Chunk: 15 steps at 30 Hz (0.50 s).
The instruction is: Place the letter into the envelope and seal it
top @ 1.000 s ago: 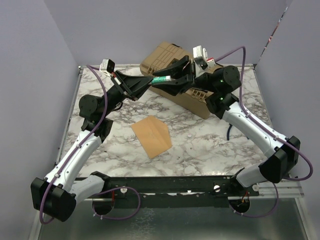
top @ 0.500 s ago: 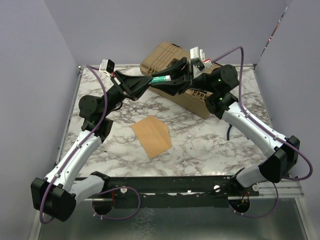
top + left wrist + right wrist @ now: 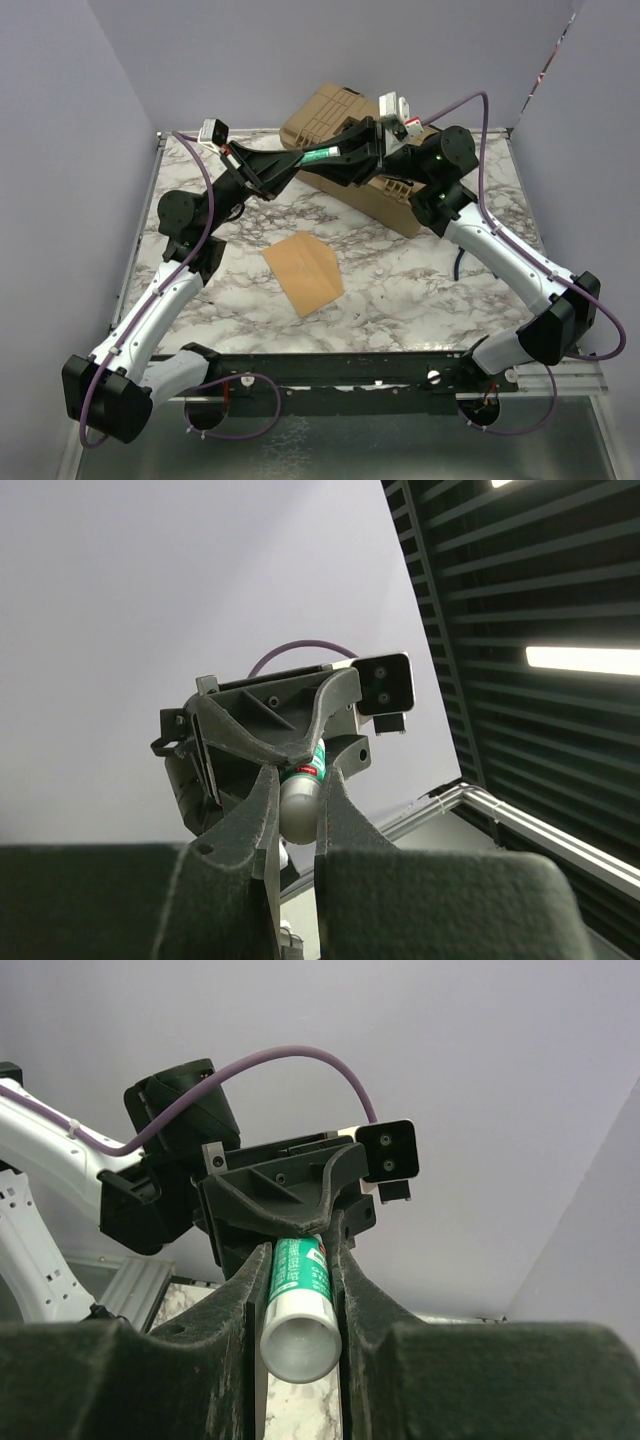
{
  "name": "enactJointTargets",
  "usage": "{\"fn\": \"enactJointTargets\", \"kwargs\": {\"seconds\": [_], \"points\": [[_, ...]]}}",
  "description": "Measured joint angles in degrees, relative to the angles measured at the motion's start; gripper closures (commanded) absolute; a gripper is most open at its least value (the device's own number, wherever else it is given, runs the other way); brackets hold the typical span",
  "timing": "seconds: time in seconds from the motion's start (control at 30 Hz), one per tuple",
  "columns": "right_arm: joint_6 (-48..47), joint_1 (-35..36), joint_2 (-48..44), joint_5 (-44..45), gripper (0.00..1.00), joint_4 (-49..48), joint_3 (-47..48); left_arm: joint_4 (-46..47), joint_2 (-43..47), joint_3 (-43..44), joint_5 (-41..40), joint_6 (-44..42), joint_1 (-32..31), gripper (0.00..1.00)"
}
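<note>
The orange-brown envelope (image 3: 303,272) lies flat on the marble table, in front of both arms, with nothing touching it. The letter is not in view. High above the back of the table both grippers meet tip to tip around a green and white glue stick (image 3: 322,155). My left gripper (image 3: 306,160) is shut on one end of the stick (image 3: 298,805). My right gripper (image 3: 337,153) faces it, and its fingers press on both sides of the glue stick (image 3: 298,1310). The stick's open white end points at the right wrist camera.
A tan ribbed box (image 3: 330,108) stands at the back of the marble table (image 3: 420,285), just behind and below the joined grippers. Purple walls close in the left, back and right sides. A black rail runs along the near edge.
My right gripper's jaws have closed in onto the glue stick, and its wrist has shifted slightly. The left gripper and the envelope have stayed still.
</note>
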<state>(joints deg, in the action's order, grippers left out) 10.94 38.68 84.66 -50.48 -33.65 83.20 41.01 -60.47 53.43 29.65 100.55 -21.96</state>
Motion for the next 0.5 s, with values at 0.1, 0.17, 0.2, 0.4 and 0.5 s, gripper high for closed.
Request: {"fn": "enactJointTargets", "kwargs": {"seconds": [0.1,0.17,0.2,0.4,0.5], "points": [[-0.26,0.02,0.04,0.02,0.99,0.37,0.17,0.02,0.00,0.00,-0.17,0.15,0.00,1.00],[-0.33,0.02,0.04,0.02,1.00,0.42,0.20,0.04,0.00,-0.07,-0.20,0.20,0.00,1.00],[-0.35,0.02,0.04,0.04,1.00,0.52,0.20,0.07,0.02,-0.20,-0.28,0.28,0.00,1.00],[-0.50,0.09,0.02,0.39,1.00,1.64,0.17,0.31,0.04,-0.90,-0.68,0.55,0.00,0.25],[-0.55,0.24,0.02,2.01,1.00,2.08,0.17,0.44,0.35,-1.62,-0.90,-0.02,0.04,0.09]]}}
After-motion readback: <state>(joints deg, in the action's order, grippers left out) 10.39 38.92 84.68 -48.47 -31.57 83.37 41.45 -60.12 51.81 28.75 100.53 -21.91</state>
